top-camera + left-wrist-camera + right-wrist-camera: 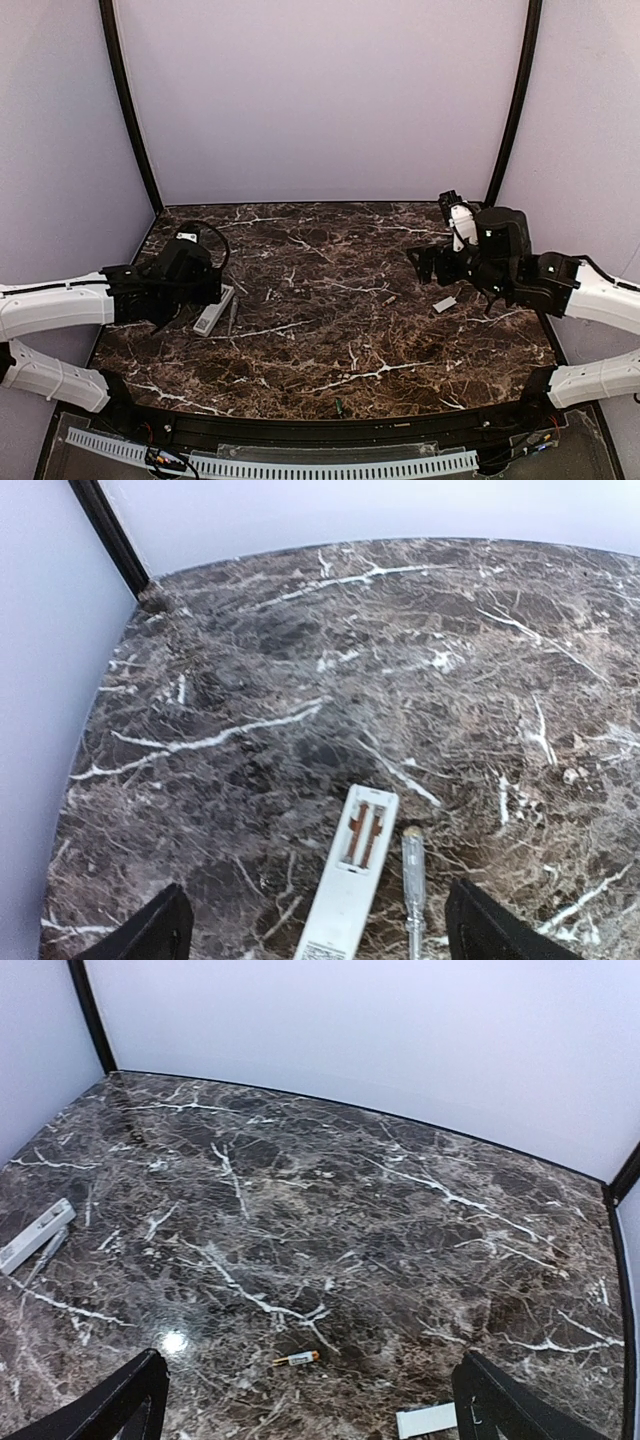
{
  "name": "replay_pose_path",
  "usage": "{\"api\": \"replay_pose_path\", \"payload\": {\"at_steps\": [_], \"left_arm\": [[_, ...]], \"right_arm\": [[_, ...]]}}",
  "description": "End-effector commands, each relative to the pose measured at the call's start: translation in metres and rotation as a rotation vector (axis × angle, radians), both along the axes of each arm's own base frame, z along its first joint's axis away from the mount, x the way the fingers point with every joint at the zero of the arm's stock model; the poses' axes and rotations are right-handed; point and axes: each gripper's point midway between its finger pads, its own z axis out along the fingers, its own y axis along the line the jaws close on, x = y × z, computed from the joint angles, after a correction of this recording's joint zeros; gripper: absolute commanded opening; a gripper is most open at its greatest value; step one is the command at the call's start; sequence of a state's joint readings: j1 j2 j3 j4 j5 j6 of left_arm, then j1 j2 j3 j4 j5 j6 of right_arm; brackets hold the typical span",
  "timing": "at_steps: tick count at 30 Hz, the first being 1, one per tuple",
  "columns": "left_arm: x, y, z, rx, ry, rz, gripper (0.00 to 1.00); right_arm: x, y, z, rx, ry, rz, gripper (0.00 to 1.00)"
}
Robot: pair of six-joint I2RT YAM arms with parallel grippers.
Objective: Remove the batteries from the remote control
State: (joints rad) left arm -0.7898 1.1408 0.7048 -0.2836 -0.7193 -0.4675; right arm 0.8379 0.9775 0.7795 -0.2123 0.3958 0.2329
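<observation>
I see the remote control (350, 880) flat on the marbled bench (300, 680) at six o'clock, between the spread, empty fingers of the left gripper (320, 925). Its long axis runs six to twelve, with the battery bay uncovered. It is slim, smooth white plastic, and a thin tool (412, 890) lies parallel just beside it. The right gripper (315, 1395), also wide and empty, is well apart.

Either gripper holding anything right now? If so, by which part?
Nothing held. Left gripper is open, with the remote lying on the table beneath it; right gripper is open and empty.
</observation>
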Motion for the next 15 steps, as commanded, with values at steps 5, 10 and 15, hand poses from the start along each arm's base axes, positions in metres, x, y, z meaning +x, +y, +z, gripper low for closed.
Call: {"api": "replay_pose_path", "payload": {"at_steps": [5,10,15], "left_arm": [[0.024,0.066,0.044,0.196,-0.226,0.176,0.97],[0.039,0.103,0.038,0.236,-0.253,0.256,0.97],[0.052,0.127,0.026,0.308,-0.307,0.285,0.97]], "right_arm": [[0.023,-0.032,0.017,-0.027,-0.207,-0.157,0.99],[0.039,-0.057,0.014,-0.073,-0.284,-0.245,0.98],[0.057,-0.082,0.009,-0.084,-0.262,-0.347,0.99]]}}
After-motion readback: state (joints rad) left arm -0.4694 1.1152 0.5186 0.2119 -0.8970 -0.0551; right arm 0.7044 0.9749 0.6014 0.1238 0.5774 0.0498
